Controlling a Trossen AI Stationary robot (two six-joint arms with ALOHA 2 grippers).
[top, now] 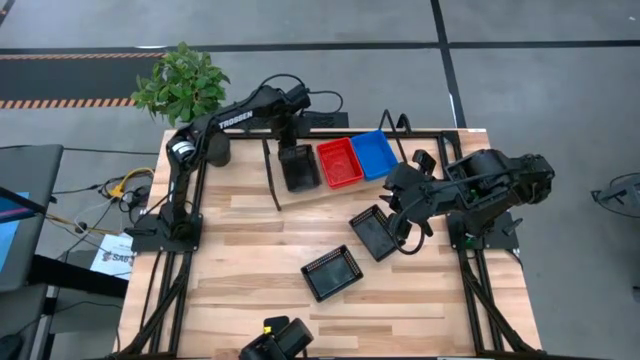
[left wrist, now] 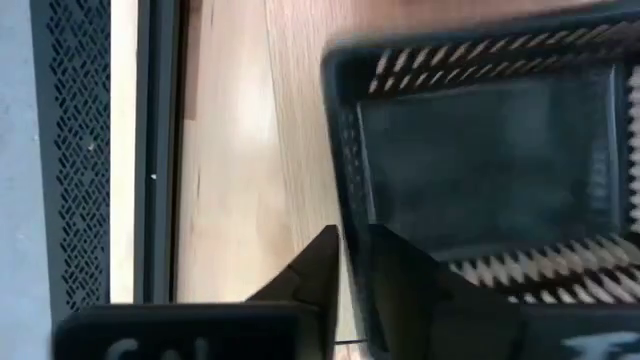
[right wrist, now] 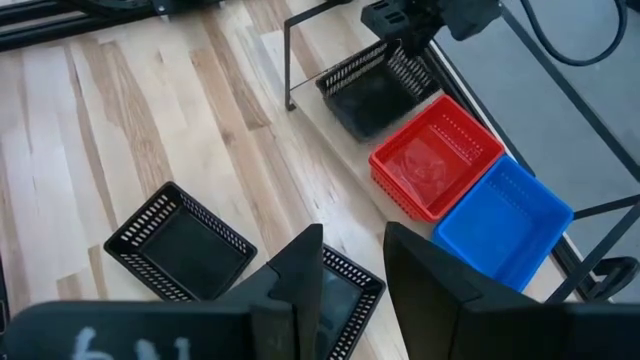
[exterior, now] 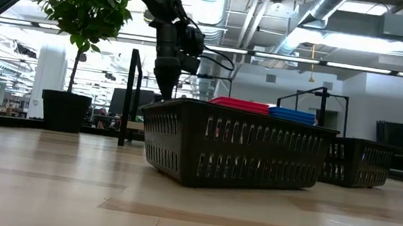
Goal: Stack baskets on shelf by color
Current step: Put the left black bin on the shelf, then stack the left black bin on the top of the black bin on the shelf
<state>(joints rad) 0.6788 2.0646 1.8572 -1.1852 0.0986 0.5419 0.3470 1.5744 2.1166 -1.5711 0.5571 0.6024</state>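
Wooden table (top: 250, 230) carries the shelf (top: 270, 172) at its far edge, a potted plant (top: 182, 85) on the far left corner. On the shelf sit black basket (top: 299, 167), red basket (top: 339, 163) and blue basket (top: 376, 154), long axes pointing front to back. Left gripper (top: 288, 143) pinches the black basket's far rim. Two black baskets (top: 332, 272) lie askew mid-table; right gripper (top: 402, 228), fingers apart, hovers over one (top: 375, 233).

A lab or industrial hall: exposed ceiling ducts (exterior: 326, 21), strip lights, hazard-striped floor tape (top: 60, 100).
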